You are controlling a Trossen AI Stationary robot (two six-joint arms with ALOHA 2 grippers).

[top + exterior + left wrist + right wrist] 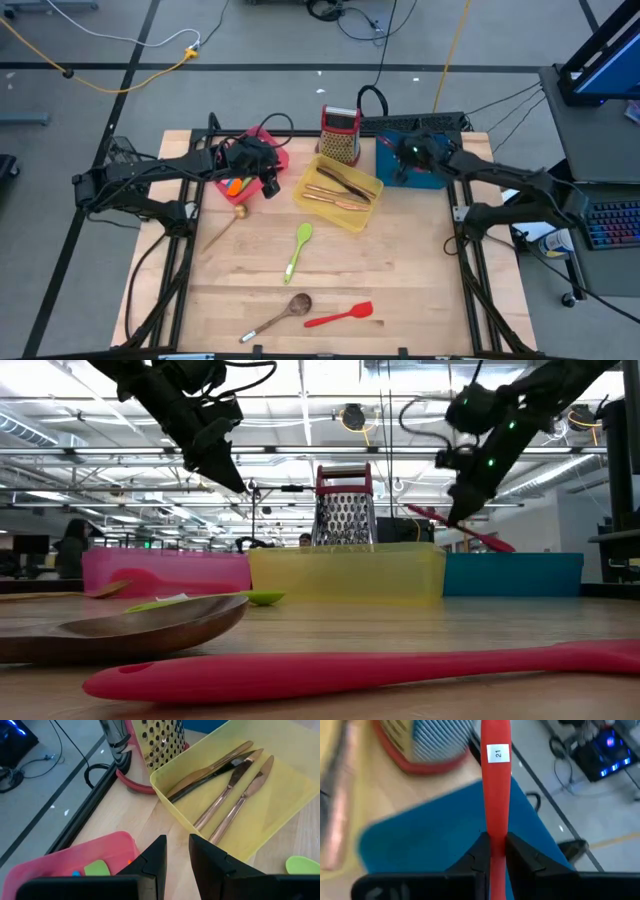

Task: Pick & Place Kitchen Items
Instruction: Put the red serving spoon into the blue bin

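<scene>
My right gripper (495, 842) hangs over the blue tray (430, 178) at the back right, shut on a red utensil (496, 780) bearing a small white label. My left gripper (176, 855) hovers between the pink tray (278, 152) and the yellow tray (338, 208), open with a narrow gap and nothing in it. Copper cutlery and a black knife (225, 775) lie in the yellow tray. On the board lie a green spatula (298, 248), a brown spoon (283, 312), a red spatula (340, 316) and a slim pale spoon (225, 228). My right gripper pinches the red utensil's slim handle (495, 827) between its two fingers. The handle runs on forward past the fingertips, along the fingers; its other end shows to the right of the fingers in the low view. It is lifted clear above the blue tray and slants (480, 532) in the low view.
A red-topped metal grater (340, 135) stands behind the yellow tray, between the two grippers. The pink tray holds orange and green items (237, 185). Cables run off the back edge. Bare board lies to the right of the yellow tray and around the loose utensils.
</scene>
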